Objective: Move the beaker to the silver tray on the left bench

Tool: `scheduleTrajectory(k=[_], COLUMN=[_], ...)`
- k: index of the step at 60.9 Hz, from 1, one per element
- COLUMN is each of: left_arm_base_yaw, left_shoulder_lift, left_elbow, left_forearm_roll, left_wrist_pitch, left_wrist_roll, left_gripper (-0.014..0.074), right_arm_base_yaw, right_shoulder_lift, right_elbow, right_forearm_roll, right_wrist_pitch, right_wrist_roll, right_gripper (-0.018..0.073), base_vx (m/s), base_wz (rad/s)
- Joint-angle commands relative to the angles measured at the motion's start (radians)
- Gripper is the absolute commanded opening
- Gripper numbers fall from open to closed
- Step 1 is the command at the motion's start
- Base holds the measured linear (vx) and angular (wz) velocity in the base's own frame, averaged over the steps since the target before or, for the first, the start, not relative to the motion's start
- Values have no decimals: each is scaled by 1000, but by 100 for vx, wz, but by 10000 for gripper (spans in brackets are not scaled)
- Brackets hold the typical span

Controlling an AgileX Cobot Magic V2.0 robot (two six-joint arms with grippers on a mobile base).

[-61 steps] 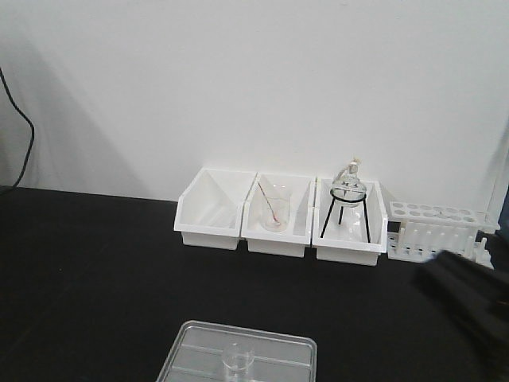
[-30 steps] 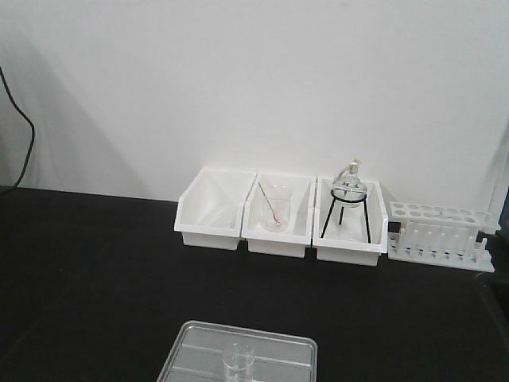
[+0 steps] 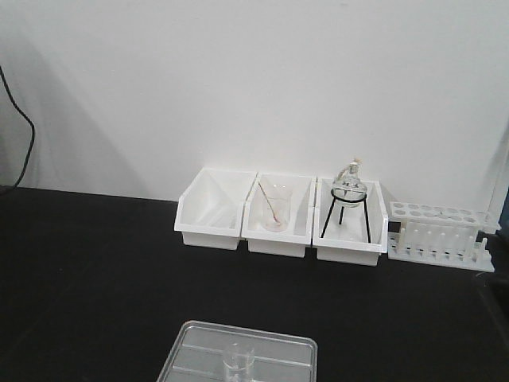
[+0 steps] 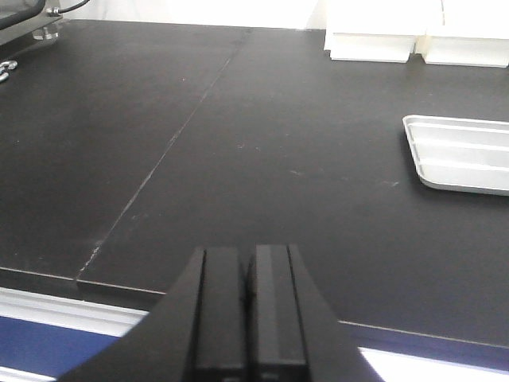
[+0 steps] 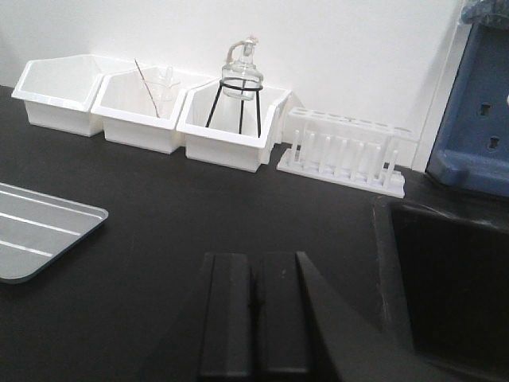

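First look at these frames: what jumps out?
The row of three white bins against the white wall stands out against the black bench; the right one holds a round flask on a black tripod. Near the front edge, the small clear beaker stands in the silver tray. Both wrist views show the left gripper and right gripper shut and empty.

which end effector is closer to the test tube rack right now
Right. The right end effector has the test tube rack ahead of it and slightly right, across bare bench. The left end effector sits at the bench's front edge, and its view shows no rack.
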Motion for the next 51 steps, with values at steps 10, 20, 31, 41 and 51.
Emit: scheduleTrajectory(k=[10,20,31,41,51], left_arm_base_yaw=[-7,-7,-7,-7,-7], left_shoulder_lift=[-8,-8,-8,-8,-8], left_elbow=[18,18,18,18,18], left_forearm_roll=[-5,-5,-5,-5,-5], left_wrist_pitch=[-84,-84,-84,-84,-84], left_wrist_roll=[0,0,0,0,0], left_gripper=[1,1,1,1,1], right_arm_base_yaw=[0,0,0,0,0], right_shoulder_lift=[-13,-13,-13,-13,-13], right_elbow=[5,5,5,5,5], right_forearm_roll=[3,3,3,3,3], right_wrist_pitch=[-79,-79,-79,-79,-79], right_wrist_roll=[-11,-11,-11,-11,-11], right_gripper=[-14,-14,-14,-14,-14], base_vx=[0,0,0,0,0], base_wz=[0,0,0,0,0])
